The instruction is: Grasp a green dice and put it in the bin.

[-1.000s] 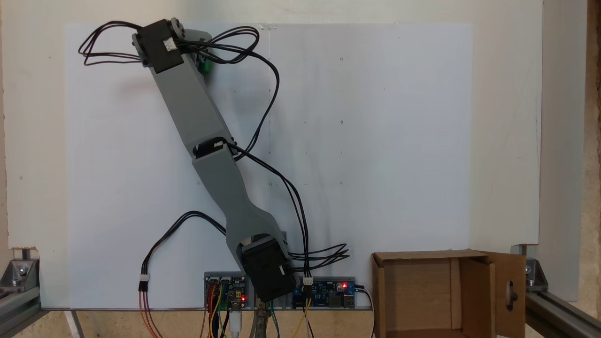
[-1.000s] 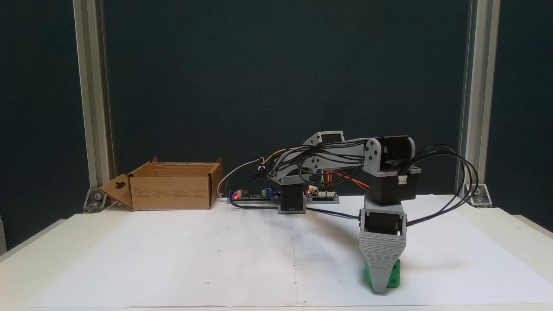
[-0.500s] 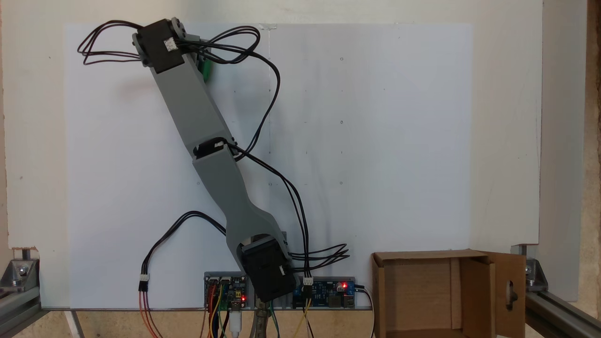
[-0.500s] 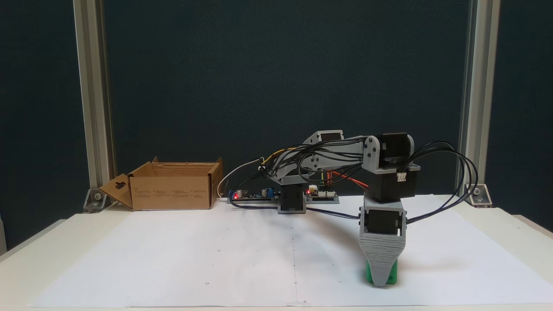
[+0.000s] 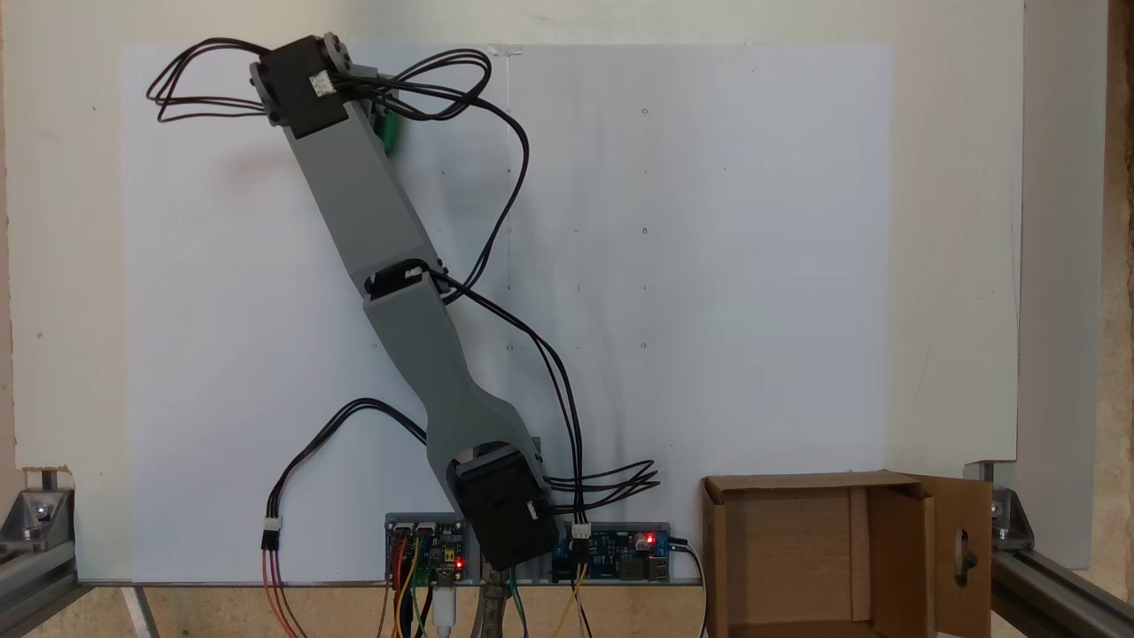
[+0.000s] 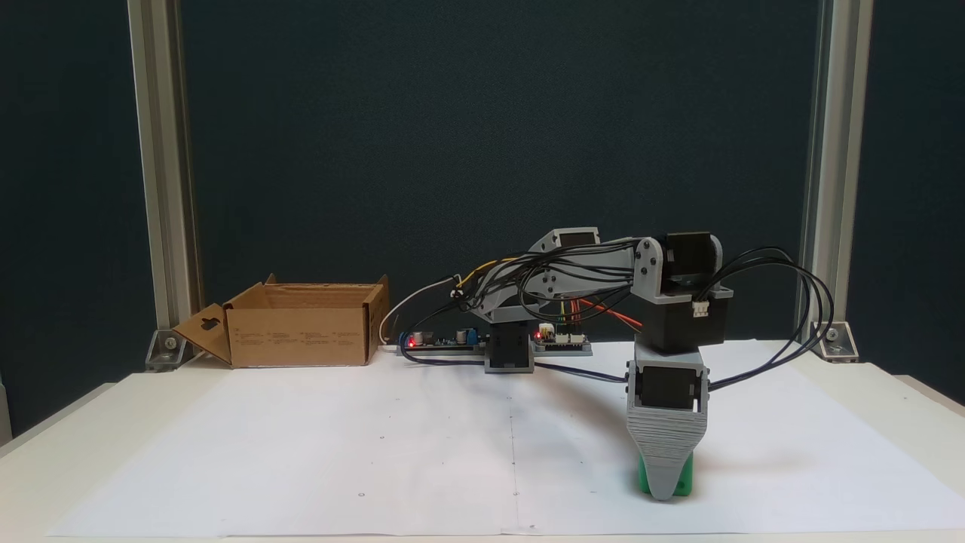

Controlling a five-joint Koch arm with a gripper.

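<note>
The green dice (image 6: 684,485) rests on the white paper at the front right in a fixed view, and most of it sits behind the gripper's grey front jaw. My gripper (image 6: 663,492) points straight down over it, with the jaws closed against the dice. From above, a green sliver of the dice (image 5: 388,131) peeks out beside the wrist at the top left. The bin (image 6: 301,335), a brown cardboard box with open flaps, stands far from the gripper at the back left; from above the bin (image 5: 899,558) is at the bottom right.
Circuit boards (image 6: 562,343) with red lights and loose black cables (image 6: 799,332) sit around the arm's base. Aluminium frame posts (image 6: 162,181) rise at both back corners. White paper (image 6: 377,445) covers the table between the dice and the bin.
Over the last second the moving jaw swung in and the dice shifted slightly, showing less green on either side of the front jaw. The wrist rose a touch. Nothing moved in the last half second.
</note>
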